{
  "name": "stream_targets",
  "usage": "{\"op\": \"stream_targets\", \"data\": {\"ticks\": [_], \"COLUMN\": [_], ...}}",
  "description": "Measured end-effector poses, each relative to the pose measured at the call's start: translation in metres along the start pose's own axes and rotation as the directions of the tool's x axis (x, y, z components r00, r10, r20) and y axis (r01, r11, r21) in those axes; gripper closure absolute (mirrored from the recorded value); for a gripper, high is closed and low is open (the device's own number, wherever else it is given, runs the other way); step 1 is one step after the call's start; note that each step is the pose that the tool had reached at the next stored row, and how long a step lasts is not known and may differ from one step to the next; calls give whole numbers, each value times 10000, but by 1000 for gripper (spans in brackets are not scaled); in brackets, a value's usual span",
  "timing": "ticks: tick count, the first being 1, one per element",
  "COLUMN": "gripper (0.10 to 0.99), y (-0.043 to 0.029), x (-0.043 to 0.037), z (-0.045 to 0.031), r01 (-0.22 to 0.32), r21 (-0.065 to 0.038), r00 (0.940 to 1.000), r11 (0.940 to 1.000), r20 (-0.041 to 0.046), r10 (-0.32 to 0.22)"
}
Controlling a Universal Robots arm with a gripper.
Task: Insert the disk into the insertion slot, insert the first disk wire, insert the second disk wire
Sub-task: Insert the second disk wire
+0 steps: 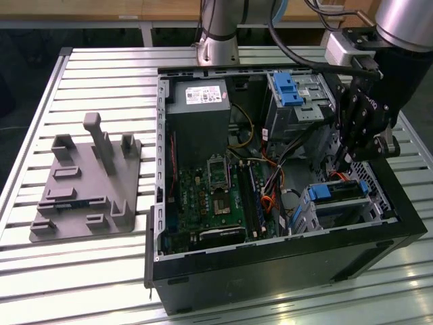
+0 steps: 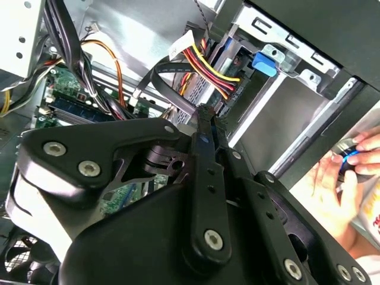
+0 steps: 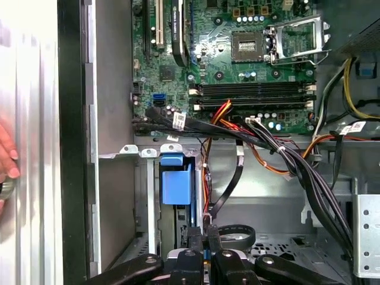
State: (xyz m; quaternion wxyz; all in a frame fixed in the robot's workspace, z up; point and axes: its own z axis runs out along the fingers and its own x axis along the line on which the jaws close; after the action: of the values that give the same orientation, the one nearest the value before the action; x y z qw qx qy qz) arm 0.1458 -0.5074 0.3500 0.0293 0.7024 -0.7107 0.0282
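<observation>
The disk (image 1: 336, 192), in its bright blue frame (image 3: 176, 181), lies inside the insertion slot (image 1: 354, 215), a grey metal cage at the case's near corner on the exterior view's right. My gripper (image 1: 342, 161) hangs just above the disk's rear edge. In both wrist views the fingers (image 3: 195, 240) are shut on the end of a black flat wire (image 3: 233, 178). That wire loops up toward the motherboard. A red, yellow and black wire bundle (image 2: 208, 68) ends at the disk beside my gripper (image 2: 206, 113). I cannot tell whether it is seated.
A taller metal cage with a blue latch (image 1: 289, 88) stands behind the gripper. Thick black cable bundles (image 3: 303, 172) cross the case floor. A person's hand (image 2: 347, 172) rests outside the case wall. A grey fixture plate (image 1: 88, 183) lies at the exterior view's left.
</observation>
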Motion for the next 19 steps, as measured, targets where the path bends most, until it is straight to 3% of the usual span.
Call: {"op": "stream_targets", "data": {"ticks": [4,6,13,19], "gripper": [937,937,937,937], "y": [-1,-1,-1,-10], "x": [62,95,110,188], "z": [5,8,10,27], "r01": [1,-1,-3,-6], "r21": [-3,-6,-17,-95], "r00": [9997,9995,9995,9994], "r11": [10000,10000,10000,10000], "r20": [256,318,321,336], "r10": [-1,2,4,9]}}
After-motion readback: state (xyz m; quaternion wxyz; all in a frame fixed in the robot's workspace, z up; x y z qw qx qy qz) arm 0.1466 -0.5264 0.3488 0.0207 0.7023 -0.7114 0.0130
